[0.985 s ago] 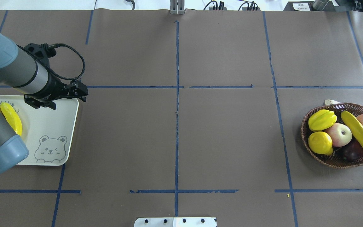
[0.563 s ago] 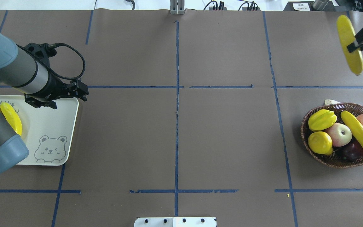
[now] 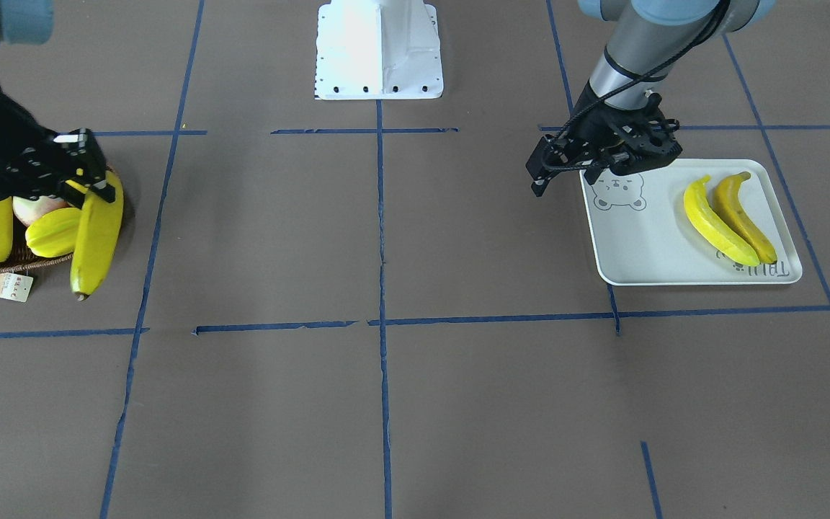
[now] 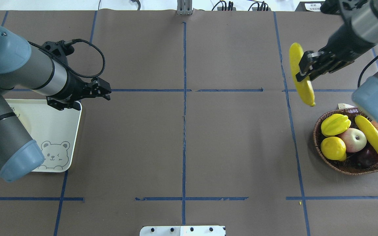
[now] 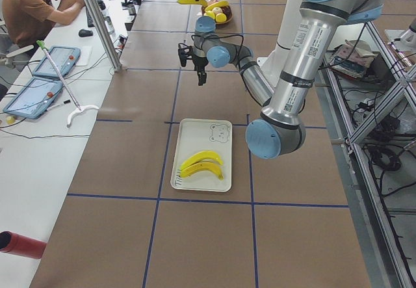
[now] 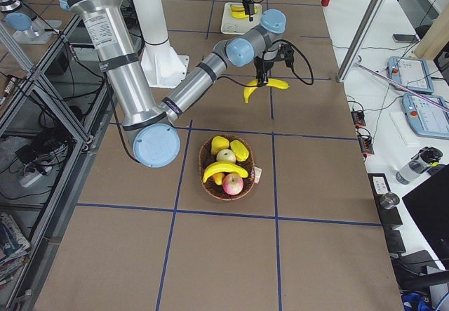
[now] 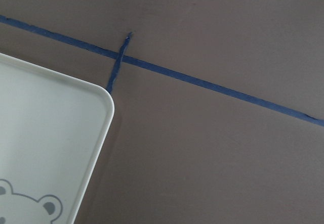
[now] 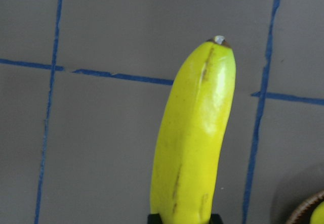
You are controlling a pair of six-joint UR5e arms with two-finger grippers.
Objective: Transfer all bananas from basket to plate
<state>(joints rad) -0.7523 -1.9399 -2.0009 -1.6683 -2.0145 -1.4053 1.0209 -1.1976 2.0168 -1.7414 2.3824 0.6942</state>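
Note:
My right gripper (image 4: 302,70) is shut on a banana (image 4: 306,93), holding it in the air near the basket's far left edge; the right wrist view shows that banana (image 8: 195,148) over bare table. One more banana (image 4: 374,139) lies across the fruit in the basket. Two bananas (image 3: 717,220) lie side by side on the plate (image 4: 64,131), hidden by my left arm in the overhead view. My left gripper (image 4: 108,93) hangs open and empty just past the plate's far right corner (image 7: 109,110).
The basket also holds a starfruit (image 4: 335,124), a lemon-like fruit (image 4: 333,148) and apples (image 4: 353,139). A paper tag (image 3: 8,287) hangs on its rim. Blue tape lines cross the brown table. A person (image 5: 32,8) sits at a side desk.
My right arm has come in from the far right edge, carrying the banana leftward towards the table's middle. My left gripper has shifted right, off the plate's corner.

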